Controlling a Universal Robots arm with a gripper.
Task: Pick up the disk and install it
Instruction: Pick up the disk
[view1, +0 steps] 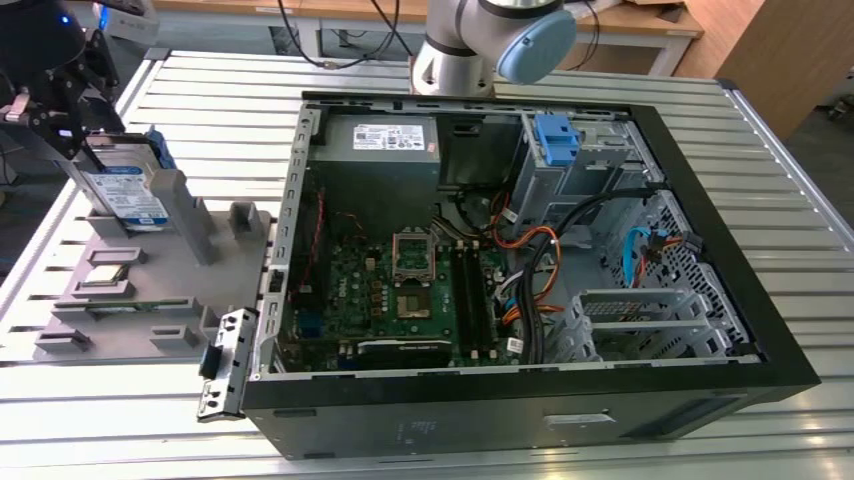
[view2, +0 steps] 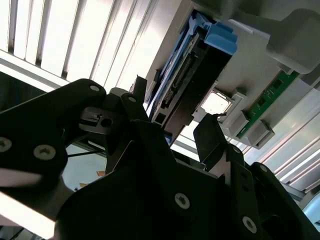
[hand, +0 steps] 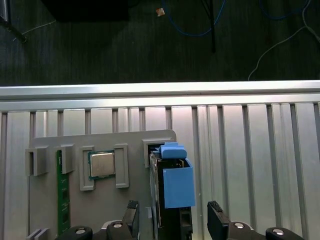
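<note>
The disk (view1: 127, 192), a silver drive with a white-and-blue label in a blue carrier frame, stands on edge in a slot of the grey holder fixture (view1: 154, 290) at the exterior view's left. My black gripper (view1: 91, 145) is at the disk's upper end. In the first wrist view the gripper (hand: 173, 210) is open, one finger (hand: 131, 212) on each side of the disk (hand: 177, 187), with small gaps showing. The second wrist view shows the same straddle: the gripper (view2: 172, 112) with the disk (view2: 180, 85) running between its fingers.
An open computer case (view1: 694, 200) fills the table's middle, with a grey power-supply box (view1: 380, 140), a motherboard (view1: 414, 280) and a blue bracket (view1: 561, 140) in the drive bay. The fixture also holds a processor chip (hand: 101, 165) and a memory stick (hand: 63, 190). The arm's base (view1: 454, 50) stands behind the case.
</note>
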